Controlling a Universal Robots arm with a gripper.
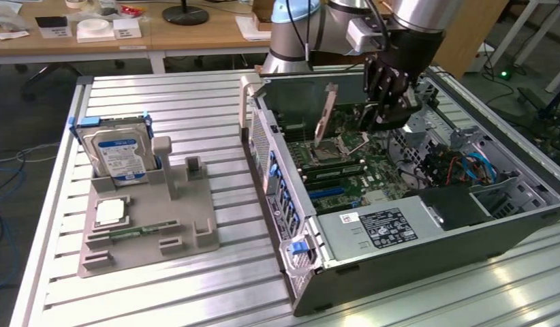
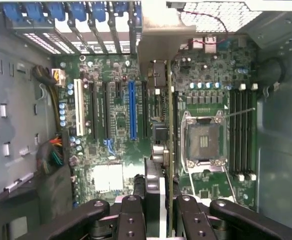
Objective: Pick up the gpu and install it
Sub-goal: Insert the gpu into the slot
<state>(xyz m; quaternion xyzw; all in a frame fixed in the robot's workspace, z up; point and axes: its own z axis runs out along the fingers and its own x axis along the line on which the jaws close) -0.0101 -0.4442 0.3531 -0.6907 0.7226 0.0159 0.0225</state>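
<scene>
Grip first: my black multi-fingered gripper (image 2: 159, 207) is clamped on the gpu (image 2: 170, 125), a thin flat expansion card with a dark face, a brownish board back and a silvery metal end bracket (image 2: 158, 42). One black finger (image 2: 130, 215) sits on each flat side, so the card hangs straight out from my hand, with no offset to close.

Landmark is the long blue expansion slot (image 2: 132, 110) on the green motherboard (image 2: 118, 120):
- The gpu stands on edge just beside the blue slot, on the side facing the square metal CPU socket (image 2: 203, 142).
- Its long axis runs parallel to the blue slot. The bracket end is the far end from my hand, at the same end as the blue slot's rear-wall end.
- It lines up with a dark slot next to the blue one, not with the blue slot itself.

From the exterior view the gpu (image 1: 328, 116) is upright inside the open grey computer case (image 1: 271, 157), with my gripper (image 1: 385, 112) at its near end. Can't tell whether its lower edge touches the motherboard yet, and it doesn't look seated.
</scene>
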